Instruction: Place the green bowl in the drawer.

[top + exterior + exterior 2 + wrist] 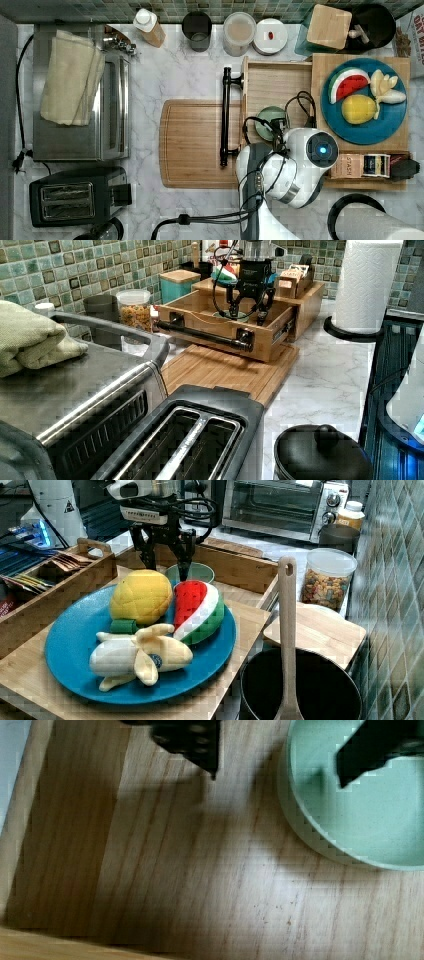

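Note:
The green bowl sits upright on the floor of the drawer, close to its front wall with the black bar handle. My gripper hangs just above the bowl and is open. It straddles the bowl's rim: one finger is over the bowl's inside, the other finger is outside it over bare wood. The left view has the gripper over the bowl, and the right view has the gripper over the bowl's rim. Nothing is held.
A blue plate of toy fruit lies on the wooden stand at the top view's right. A cutting board lies under the drawer's handle. A toaster oven and toaster stand at the top view's left. Jars line the back wall.

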`<state>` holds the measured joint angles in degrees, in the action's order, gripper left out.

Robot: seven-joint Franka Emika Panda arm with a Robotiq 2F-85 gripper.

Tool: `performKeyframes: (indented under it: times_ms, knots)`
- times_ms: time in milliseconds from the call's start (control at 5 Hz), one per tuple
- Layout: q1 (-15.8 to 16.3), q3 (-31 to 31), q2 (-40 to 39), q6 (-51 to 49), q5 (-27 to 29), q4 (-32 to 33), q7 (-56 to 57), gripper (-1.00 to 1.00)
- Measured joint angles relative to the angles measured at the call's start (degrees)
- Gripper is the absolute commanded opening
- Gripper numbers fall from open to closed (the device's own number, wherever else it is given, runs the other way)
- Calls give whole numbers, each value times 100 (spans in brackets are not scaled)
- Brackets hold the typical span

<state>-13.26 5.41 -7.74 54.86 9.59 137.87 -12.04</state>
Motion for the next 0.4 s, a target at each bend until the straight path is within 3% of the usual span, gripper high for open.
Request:
performKeyframes:
  times_ms: [400]
  knots:
    - [3,7,20,-53,-22,-22,0,100]
